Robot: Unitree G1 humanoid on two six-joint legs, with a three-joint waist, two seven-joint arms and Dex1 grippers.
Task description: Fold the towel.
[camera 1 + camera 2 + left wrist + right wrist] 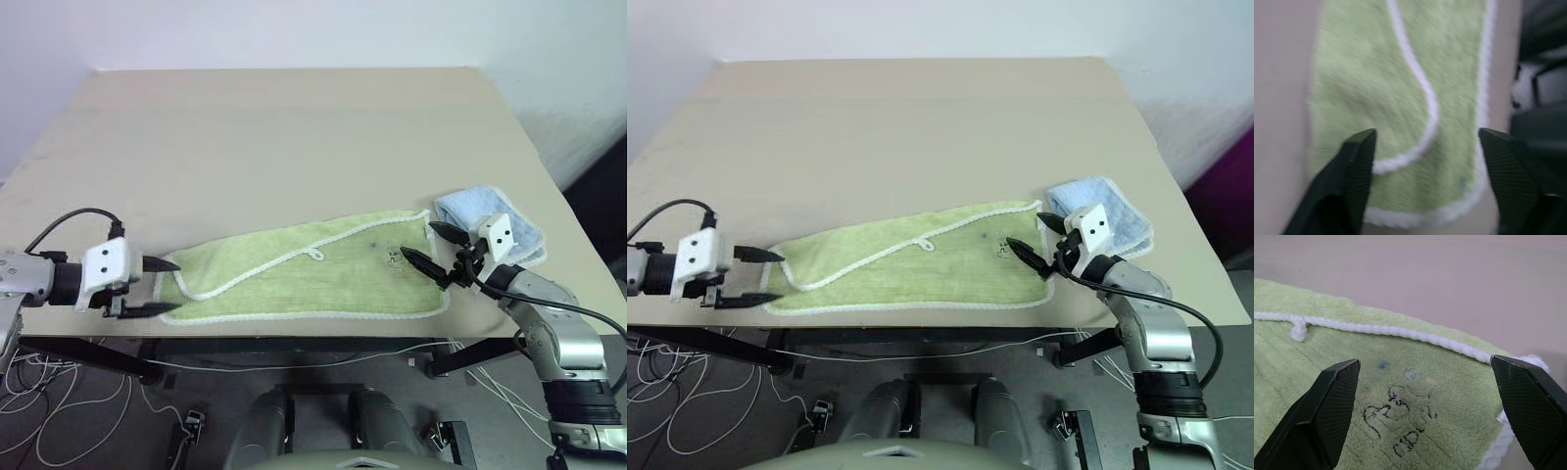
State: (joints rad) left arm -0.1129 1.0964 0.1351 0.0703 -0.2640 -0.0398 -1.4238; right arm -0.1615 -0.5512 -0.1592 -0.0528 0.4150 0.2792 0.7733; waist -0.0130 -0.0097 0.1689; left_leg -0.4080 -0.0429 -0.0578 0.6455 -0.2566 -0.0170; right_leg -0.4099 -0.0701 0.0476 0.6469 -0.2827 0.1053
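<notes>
The light-green towel [323, 279] lies flat along the table's front edge, one layer folded over so its white corded edge runs diagonally, with the small loop [315, 255] mid-way. My left gripper [174, 286] is open at the towel's left end. In the left wrist view that end [1361, 88] lies between and just beyond its spread fingers [1359, 166]. My right gripper [418, 240] is open over the right end, its fingers [1337, 396] straddling the dark printed mark [1400, 426] without holding anything.
A smaller light-blue towel [462, 208] lies folded at the table's right edge, just behind my right gripper. The beige table [294, 137] stretches bare behind the green towel. The table's front edge runs right under the towel, with cables [59, 421] on the floor below.
</notes>
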